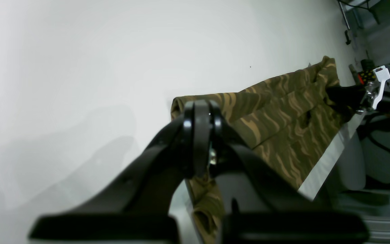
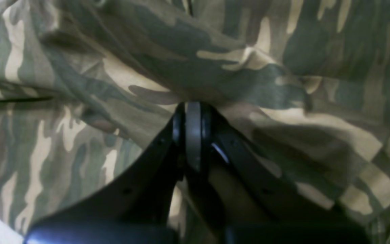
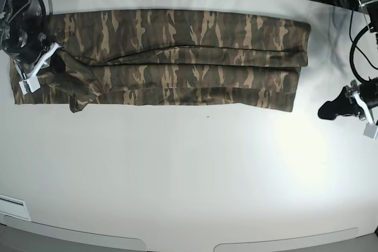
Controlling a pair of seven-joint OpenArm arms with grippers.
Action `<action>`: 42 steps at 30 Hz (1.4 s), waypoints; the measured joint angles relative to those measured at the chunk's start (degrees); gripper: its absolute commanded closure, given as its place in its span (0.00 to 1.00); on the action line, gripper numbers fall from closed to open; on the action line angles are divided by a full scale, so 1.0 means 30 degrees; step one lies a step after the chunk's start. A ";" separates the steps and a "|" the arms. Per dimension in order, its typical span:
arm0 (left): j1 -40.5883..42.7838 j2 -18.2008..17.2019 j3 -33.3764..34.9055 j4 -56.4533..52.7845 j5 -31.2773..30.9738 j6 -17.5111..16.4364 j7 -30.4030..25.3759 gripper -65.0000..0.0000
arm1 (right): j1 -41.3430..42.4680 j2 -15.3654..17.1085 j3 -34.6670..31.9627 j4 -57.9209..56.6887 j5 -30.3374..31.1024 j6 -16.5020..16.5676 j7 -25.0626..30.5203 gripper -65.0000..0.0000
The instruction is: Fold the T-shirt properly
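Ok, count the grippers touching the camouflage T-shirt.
1. The right gripper presses shut into the T-shirt at its end; the left gripper is shut, above the white table, apart from it.

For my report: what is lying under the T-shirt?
The T-shirt lies folded into a long strip on the white table. Anything between the cloth and the table is covered.

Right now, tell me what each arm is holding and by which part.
The left gripper is shut on nothing, beside the T-shirt. The right gripper is shut against the shirt's end; whether it pinches fabric cannot be told.
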 measured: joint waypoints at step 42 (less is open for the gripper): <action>0.5668 0.0138 -0.0058 0.0153 -0.1166 0.1676 -0.0131 0.35 | 0.0160 -0.0452 -0.0401 0.2331 -0.6936 -0.8539 -0.0714 0.67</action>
